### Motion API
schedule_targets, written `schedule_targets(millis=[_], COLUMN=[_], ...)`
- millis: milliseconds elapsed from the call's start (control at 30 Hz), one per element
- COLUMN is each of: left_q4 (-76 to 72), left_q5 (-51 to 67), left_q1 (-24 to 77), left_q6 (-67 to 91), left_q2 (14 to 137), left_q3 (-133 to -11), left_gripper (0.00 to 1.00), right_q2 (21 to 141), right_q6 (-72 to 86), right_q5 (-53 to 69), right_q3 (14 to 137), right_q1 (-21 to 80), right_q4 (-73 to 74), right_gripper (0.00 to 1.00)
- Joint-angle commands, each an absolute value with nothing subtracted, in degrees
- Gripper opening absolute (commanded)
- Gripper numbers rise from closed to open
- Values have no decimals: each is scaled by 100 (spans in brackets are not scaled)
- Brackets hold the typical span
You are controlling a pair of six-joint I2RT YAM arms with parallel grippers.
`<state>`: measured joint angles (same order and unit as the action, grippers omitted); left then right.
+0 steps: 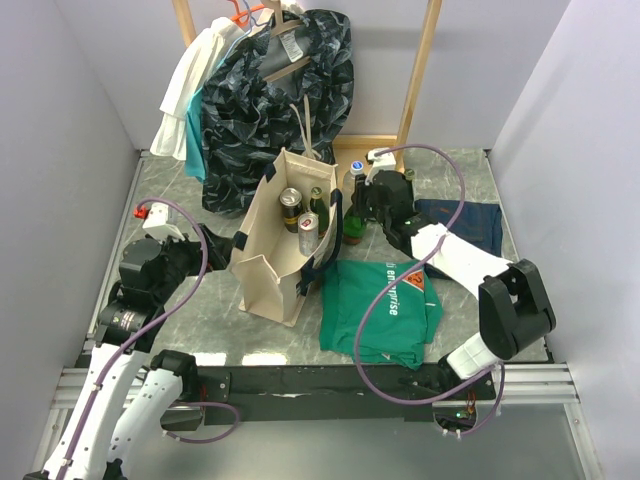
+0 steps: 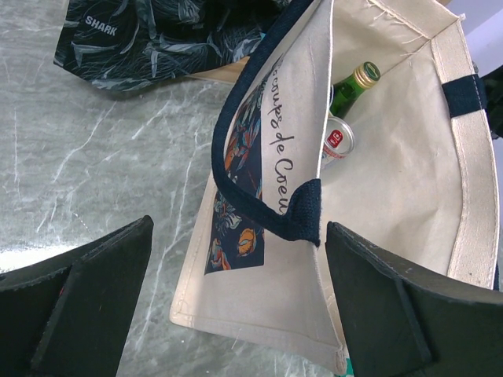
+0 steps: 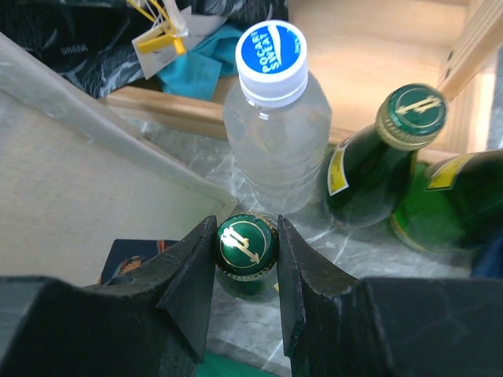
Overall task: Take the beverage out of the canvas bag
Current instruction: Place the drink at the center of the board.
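The cream canvas bag with navy trim stands open in the middle of the table. Inside it are cans and a green bottle. Just outside the bag's right wall, my right gripper is shut on the gold-and-green cap of a green beverage bottle. That bottle stands upright on the marble. At the bag's near left side my left gripper is open. The bag's side panel and navy strap lie between its fingers, and the pads touch nothing.
A clear water bottle with a blue-and-white cap and two more green bottles stand just beyond the held one, by a wooden rack base. A green T-shirt and jeans lie at right. Dark patterned garment hangs behind the bag.
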<state>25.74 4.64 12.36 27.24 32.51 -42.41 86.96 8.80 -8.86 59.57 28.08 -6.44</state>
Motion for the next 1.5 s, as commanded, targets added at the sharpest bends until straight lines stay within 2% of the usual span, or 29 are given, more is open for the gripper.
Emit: schedule_targets(millis=[0, 867, 967, 1067, 1100, 1267, 1367, 1433, 1467], left_q4=[2373, 2373, 2373, 2364, 2373, 2373, 2373, 2373, 2373], left_q5=[422, 466, 466, 483, 475, 457, 466, 475, 475], left_q1=[1239, 1239, 1239, 1239, 1239, 1239, 1239, 1239, 1239], left_q6=[2716, 2698, 2698, 2707, 2698, 2707, 2707, 2707, 2707], left_q2=[3243, 3349, 3357, 3349, 3349, 3340, 3340, 3349, 3349], left_q3=[-4351, -4368, -4368, -4368, -4368, -4359, -4351, -4359, -4359], left_gripper=[96, 96, 96, 97, 96, 96, 96, 96, 96], right_q2=[8613, 9299, 9308, 9334, 9334, 9387, 9396, 9378, 9369], right_q6=[1063, 905, 888, 853, 853, 800, 782, 756, 721], right_q5=[-861, -888, -905, -870, -870, -888, -931, -1019, -1046], right_q3=[6390, 7084, 7110, 7145, 7146, 7189, 7207, 7216, 7198], right_q1=[2812, 2997, 3006, 3032, 3032, 3067, 3076, 3102, 3103], right_q4=[-1758, -862, -756, -695, -686, -598, -554, -527, -527], right_gripper=[0, 0, 17, 23, 31, 34, 35, 26, 18])
